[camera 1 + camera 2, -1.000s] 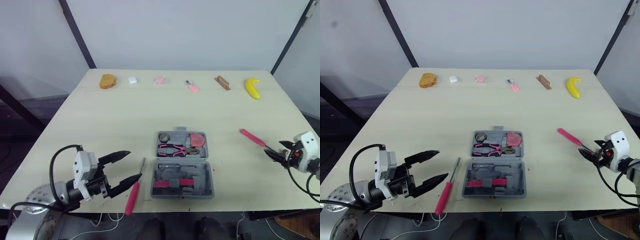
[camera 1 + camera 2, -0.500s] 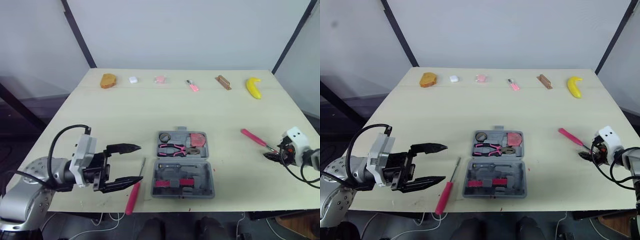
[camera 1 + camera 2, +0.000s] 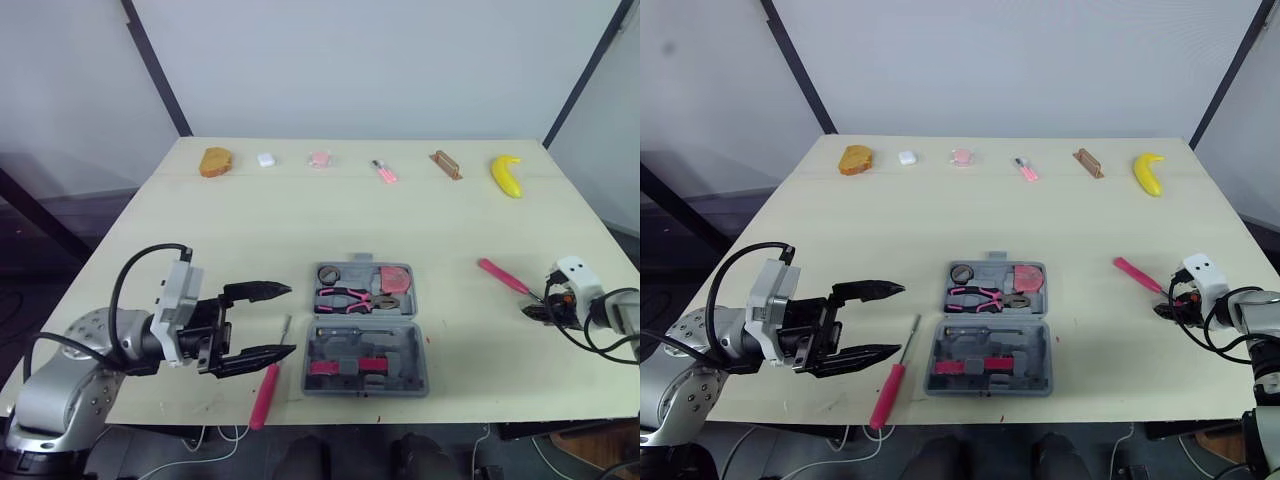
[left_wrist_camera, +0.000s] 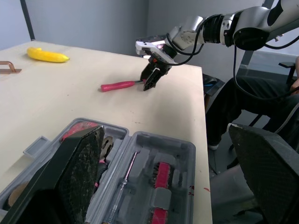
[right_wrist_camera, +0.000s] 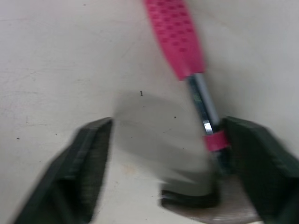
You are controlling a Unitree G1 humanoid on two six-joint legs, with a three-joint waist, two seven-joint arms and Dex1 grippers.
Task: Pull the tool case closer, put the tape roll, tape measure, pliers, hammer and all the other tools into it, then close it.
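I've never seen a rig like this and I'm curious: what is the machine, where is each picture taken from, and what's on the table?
This is a humanoid robot with two arms, each ending in two black fingers. The two wide pictures come from cameras in its head, looking down on a pale table; the two close-ups come from its wrists. Mid-table lies an open grey plastic tool case holding pink-handled pliers. The left fingers hang open beside a pink-handled screwdriver. The right fingers stand open on either side of the head of a pink-handled hammer. Nothing is held. A yellow banana lies at the far edge.
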